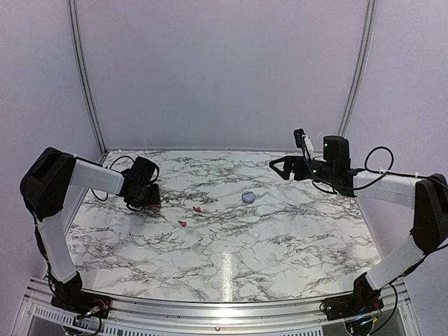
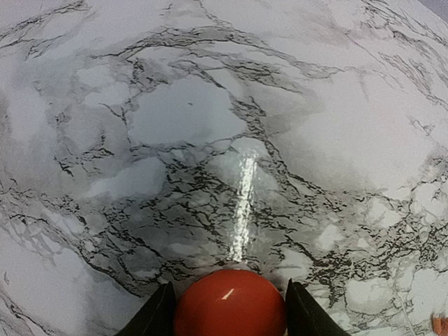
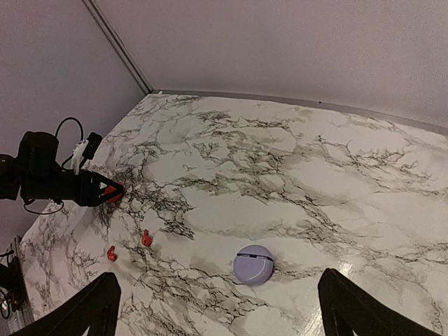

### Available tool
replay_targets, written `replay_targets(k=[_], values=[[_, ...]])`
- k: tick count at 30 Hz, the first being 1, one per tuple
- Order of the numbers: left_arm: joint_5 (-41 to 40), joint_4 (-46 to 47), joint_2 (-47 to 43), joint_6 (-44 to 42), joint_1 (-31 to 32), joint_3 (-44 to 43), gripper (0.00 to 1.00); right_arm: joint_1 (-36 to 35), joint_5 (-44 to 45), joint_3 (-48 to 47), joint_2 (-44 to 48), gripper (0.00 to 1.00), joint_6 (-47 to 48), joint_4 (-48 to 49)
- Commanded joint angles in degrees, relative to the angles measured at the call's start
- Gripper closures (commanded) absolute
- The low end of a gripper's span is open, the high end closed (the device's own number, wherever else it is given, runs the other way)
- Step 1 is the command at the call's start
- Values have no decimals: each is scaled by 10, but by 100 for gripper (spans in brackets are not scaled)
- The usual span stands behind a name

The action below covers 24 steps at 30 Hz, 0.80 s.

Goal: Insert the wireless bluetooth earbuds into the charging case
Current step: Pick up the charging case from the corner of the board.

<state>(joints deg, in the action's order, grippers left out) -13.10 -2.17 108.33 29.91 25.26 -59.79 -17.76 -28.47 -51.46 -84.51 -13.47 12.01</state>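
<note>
Two tiny red earbuds (image 1: 197,208) (image 1: 182,223) lie on the marble table, left of the middle; the right wrist view shows them too (image 3: 147,238) (image 3: 111,253). A round red case (image 2: 229,304) sits on the table between my left gripper's (image 2: 229,294) fingers, which press its sides. This gripper (image 1: 149,198) is low at the table's left, left of the earbuds. A sliver of one earbud (image 2: 439,323) shows at the left wrist view's lower right edge. My right gripper (image 1: 283,166) hangs open and empty above the back right, its fingers (image 3: 91,311) wide apart.
A closed round lilac case (image 1: 248,197) lies near the table's middle, right of the earbuds, also in the right wrist view (image 3: 253,264). Pale walls with metal rails close the back and sides.
</note>
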Motion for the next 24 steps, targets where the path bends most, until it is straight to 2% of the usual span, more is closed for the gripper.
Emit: replay_targets(k=[1,11,18,24], values=[[25,-42,25,-25,13,8,54,1,-16,-6,7,2,3,12],[58,-44,-45,-47,21,21,55,-6,-41,4,12,1,17,12],[149,-61,-122,-60,40,28,55,-39,-53,30,18,1,54,36],[238,-86,-178,-92,89,24,55,-94,-51,46,41,2,114,56]])
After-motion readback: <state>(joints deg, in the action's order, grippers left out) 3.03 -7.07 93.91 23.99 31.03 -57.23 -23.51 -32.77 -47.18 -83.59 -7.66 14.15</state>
